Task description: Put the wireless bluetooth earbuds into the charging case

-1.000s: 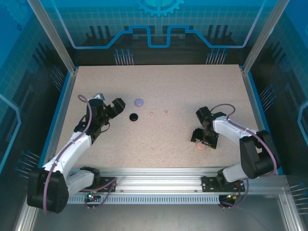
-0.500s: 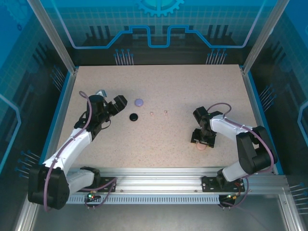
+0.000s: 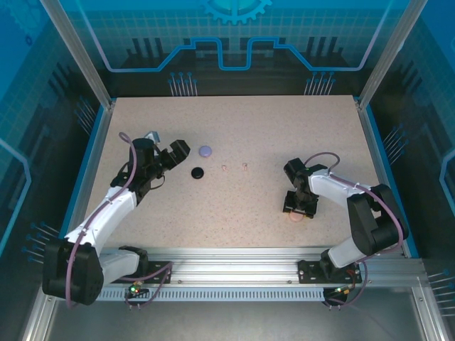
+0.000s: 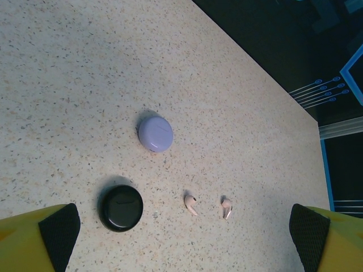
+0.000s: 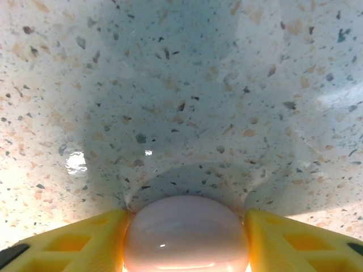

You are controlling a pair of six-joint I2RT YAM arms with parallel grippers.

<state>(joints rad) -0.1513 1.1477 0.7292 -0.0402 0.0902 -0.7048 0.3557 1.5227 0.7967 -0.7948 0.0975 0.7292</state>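
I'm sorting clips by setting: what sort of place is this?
Probably a lab robot cell: a speckled table boxed in by aluminium framing and blue printed panels.

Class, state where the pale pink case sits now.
In the top view the pale pink case lies near-right on the table, under the right gripper; the wrist view shows it between both yellow fingers.

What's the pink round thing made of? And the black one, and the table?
The pink case looks like smooth, glossy plastic: small glints sit on its rounded shell. The black case seems plastic too, with a soft shine on its lid. The table looks like speckled laminate or stone, slightly shiny where light reflects; which one, I cannot tell.
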